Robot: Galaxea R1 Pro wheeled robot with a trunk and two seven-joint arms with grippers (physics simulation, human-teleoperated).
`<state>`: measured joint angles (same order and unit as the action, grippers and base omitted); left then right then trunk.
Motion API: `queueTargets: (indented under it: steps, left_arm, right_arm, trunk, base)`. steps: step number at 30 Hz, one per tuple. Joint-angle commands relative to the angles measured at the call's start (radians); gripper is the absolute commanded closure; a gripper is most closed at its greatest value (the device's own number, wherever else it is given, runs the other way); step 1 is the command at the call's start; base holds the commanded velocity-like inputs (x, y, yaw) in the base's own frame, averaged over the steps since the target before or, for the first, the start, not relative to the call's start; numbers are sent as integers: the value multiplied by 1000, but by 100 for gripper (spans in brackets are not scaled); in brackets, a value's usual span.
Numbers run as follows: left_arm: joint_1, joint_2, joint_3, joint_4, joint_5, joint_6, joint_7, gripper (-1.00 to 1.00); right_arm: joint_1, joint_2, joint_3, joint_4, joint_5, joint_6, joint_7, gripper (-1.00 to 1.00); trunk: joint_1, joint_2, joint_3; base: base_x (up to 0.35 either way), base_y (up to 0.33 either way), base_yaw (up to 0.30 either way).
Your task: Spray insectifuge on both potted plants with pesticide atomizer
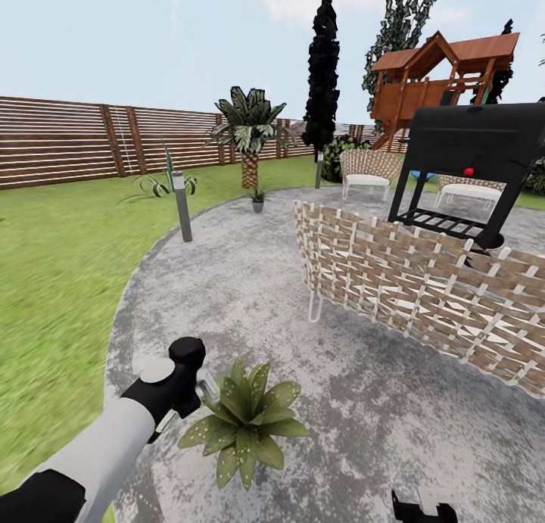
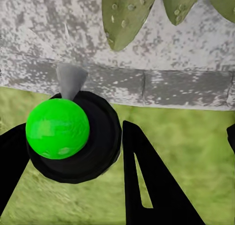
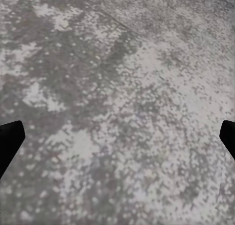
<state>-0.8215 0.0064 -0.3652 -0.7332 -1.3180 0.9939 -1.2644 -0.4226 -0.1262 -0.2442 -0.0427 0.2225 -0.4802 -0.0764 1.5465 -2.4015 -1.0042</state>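
Left tool (image 1: 198,390) is seen in the head view at the paved circle's (image 1: 250,296) near-left edge, right by the lawn (image 1: 60,281). The pesticide atomizer (image 2: 73,137) is clamped in it: in the left wrist view a dark round body with a bright green ball on top and a pale grey nozzle pointing toward the paving is seen between the black fingers (image 2: 152,186). In the head view only a pale bit of the bottle at the tool tip can be made out.

One potted plant (image 1: 246,421), a low rosette of spotted green leaves, is placed on the paving just beside the left tool, leaves touching or almost touching the tip. Its pot is hidden under the leaves. Leaf tips (image 2: 128,14) are seen ahead of the nozzle in the left wrist view, beyond the paving's rim.

A second small potted plant (image 1: 258,199) is seen at the far edge of the paving, near the palm (image 1: 250,133), well apart from the tool.

Right tool (image 1: 424,506) is seen low over bare paving, fingers (image 3: 10,142) spread wide apart, nothing between them.

Wicker seat (image 1: 424,296), black grill (image 1: 469,167), bollard light (image 1: 182,205) and slat fence (image 1: 68,137) are also in view.
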Motion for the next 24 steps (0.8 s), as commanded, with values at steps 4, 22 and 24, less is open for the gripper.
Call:
queueTargets:
  steps: [4,22,24]
  left_arm:
    - [-1,-7,-5,1,-4,8,82,100]
    - [141,6,122,17,197,0,189,100]
    - [168,5,131,17,197,-4,218,100]
  right_arm:
    - [-1,0,-6,1,11,-3,-5,-100]
    - [-1,0,-5,0,10,-3,-5,-100]
    - [-1,0,-6,-2,9,-3,-5,-100]
  trunk:
    - [0,0,-1]
    - [0,0,-1]
    - [0,0,-1]
  base:
    - [0,0,0]
    - [0,0,0]
    - [0,0,0]
